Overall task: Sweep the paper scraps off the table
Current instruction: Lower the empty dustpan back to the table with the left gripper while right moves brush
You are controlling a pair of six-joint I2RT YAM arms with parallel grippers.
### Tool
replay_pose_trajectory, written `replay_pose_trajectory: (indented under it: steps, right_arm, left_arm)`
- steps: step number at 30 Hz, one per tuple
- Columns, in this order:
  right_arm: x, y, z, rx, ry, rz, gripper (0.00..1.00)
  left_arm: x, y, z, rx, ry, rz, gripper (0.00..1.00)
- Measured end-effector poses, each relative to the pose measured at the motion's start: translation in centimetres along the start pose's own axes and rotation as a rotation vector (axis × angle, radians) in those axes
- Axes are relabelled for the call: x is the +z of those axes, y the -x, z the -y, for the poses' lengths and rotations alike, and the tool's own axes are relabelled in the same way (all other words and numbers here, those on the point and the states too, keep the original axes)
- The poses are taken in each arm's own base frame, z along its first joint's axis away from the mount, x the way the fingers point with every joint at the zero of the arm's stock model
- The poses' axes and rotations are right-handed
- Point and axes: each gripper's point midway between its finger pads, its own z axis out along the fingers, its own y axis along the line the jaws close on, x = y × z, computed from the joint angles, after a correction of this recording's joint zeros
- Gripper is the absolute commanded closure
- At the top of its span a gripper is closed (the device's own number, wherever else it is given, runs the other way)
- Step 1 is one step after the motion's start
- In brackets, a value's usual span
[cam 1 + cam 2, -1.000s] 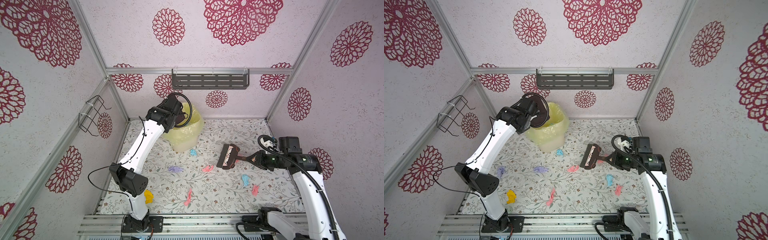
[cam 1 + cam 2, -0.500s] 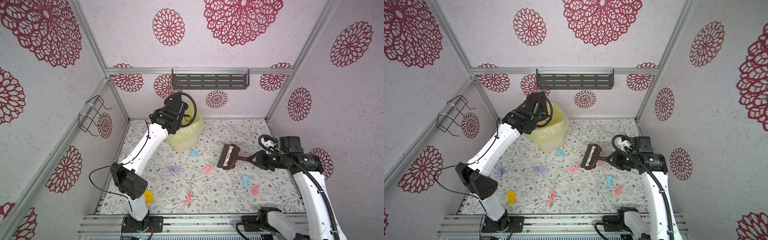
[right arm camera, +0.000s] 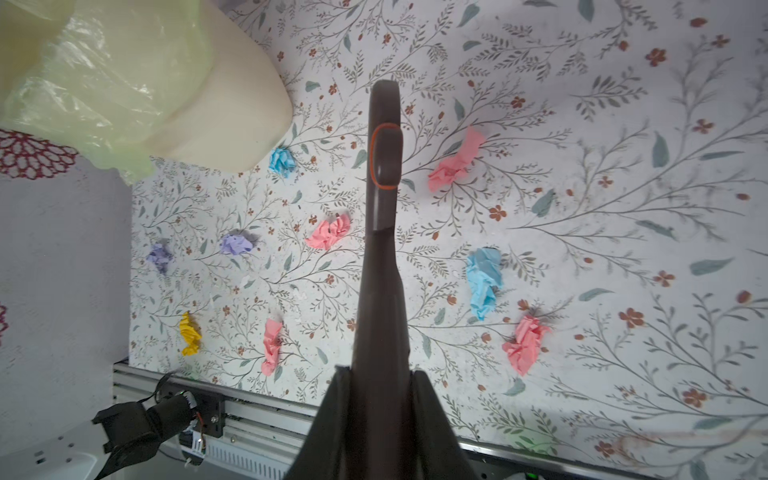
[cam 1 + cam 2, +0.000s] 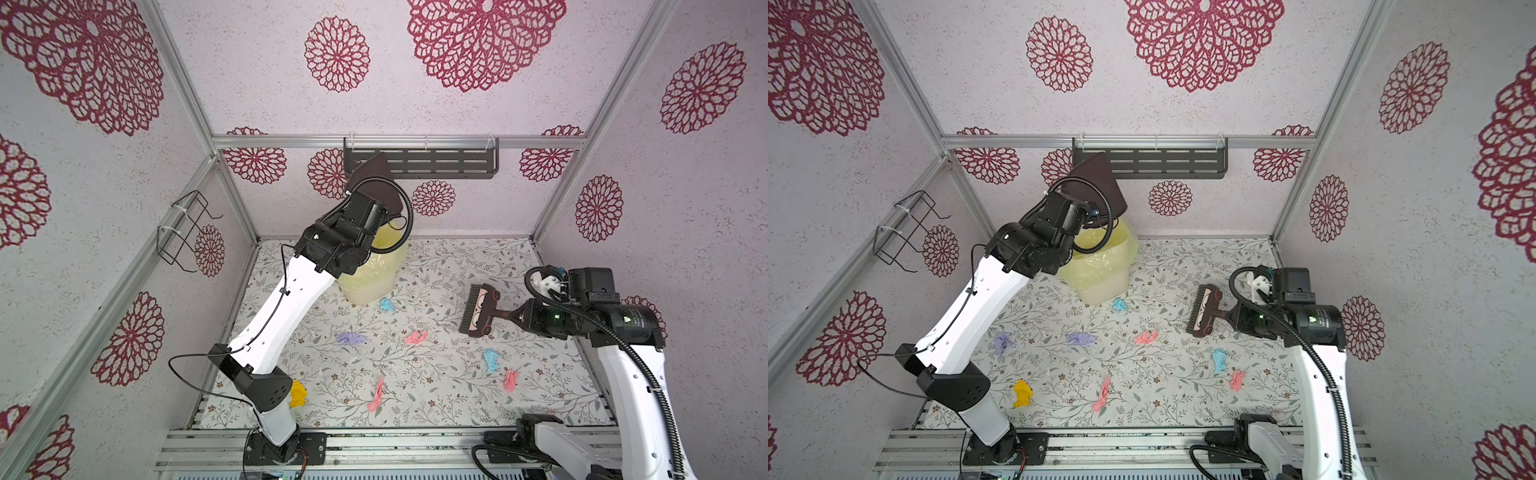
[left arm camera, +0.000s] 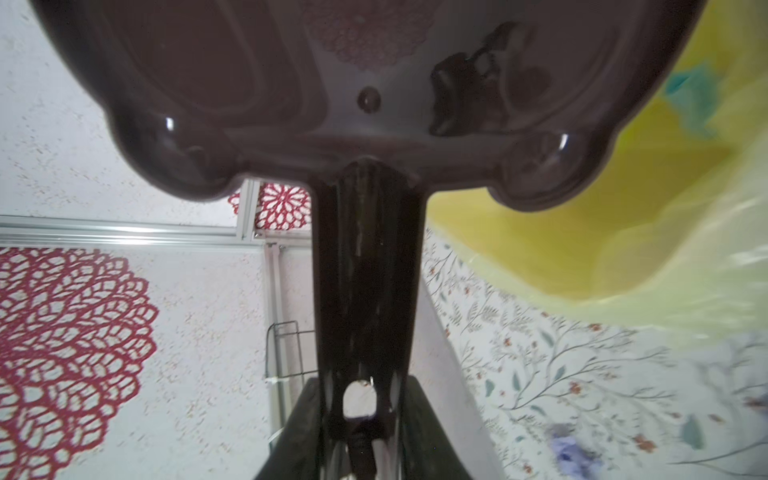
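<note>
Our right gripper (image 4: 517, 318) was pinched tight on the handle of the brush (image 4: 478, 309), which hung over the right side of the table (image 4: 440, 266); nearest us, four of the paper scraps (image 4: 1101, 399) lay along the front; further in sat four more, one pink just beside the brush; beyond them a blue wad (image 4: 1119, 304) sat just beside the bin (image 4: 1100, 270); farthest, above the bin's mouth, the left gripper (image 5: 358, 432) clamped the handle of the dustpan (image 4: 374, 176), the pan tipped steeply. We judged the job barely begun: one teal wad (image 5: 692, 97) showed inside the liner; nine remained on the table. Against a second earlier, the left arm had raised and upended the pan; the brush had moved a little to the right; the scraps had not moved.
</note>
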Motion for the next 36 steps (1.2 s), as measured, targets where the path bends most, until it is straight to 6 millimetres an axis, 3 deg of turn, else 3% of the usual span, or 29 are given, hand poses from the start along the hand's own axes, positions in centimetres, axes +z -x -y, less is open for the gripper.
replay_pose_trajectory:
  steps: [4,8,11,18,21,28,36]
  right_arm:
    - [-0.6,0.3,2.1,-0.017,-0.128,0.026,1.0]
    - [-1.0,0.3,4.1,-0.024,-0.244,0.046,1.0]
    - [-1.0,-0.1,5.3,-0.022,-0.305,0.046,1.0]
    - [0.2,-0.9,7.0,-0.021,-0.382,0.013,1.0]
    - [1.1,-1.2,7.1,-0.038,-0.398,-0.016,1.0]
    - [3.2,-1.9,5.9,-0.121,-0.415,-0.087,1.0]
    - [3.1,-3.0,5.8,-0.12,-0.436,-0.131,1.0]
  left_arm:
    - [-2.9,1.2,2.9,-0.084,-0.147,0.097,1.0]
    - [-4.5,1.1,7.0,-0.139,-0.322,0.129,1.0]
    - [-5.1,0.7,11.0,-0.161,-0.463,0.116,1.0]
    - [-7.2,-1.0,22.8,-0.105,-0.797,0.028,1.0]
    - [-8.2,-2.1,26.1,-0.076,-0.896,-0.014,1.0]
    - [-10.7,-3.6,30.6,-0.021,-1.05,-0.075,1.0]
    - [-12.6,-5.2,34.0,0.048,-1.15,-0.135,1.0]
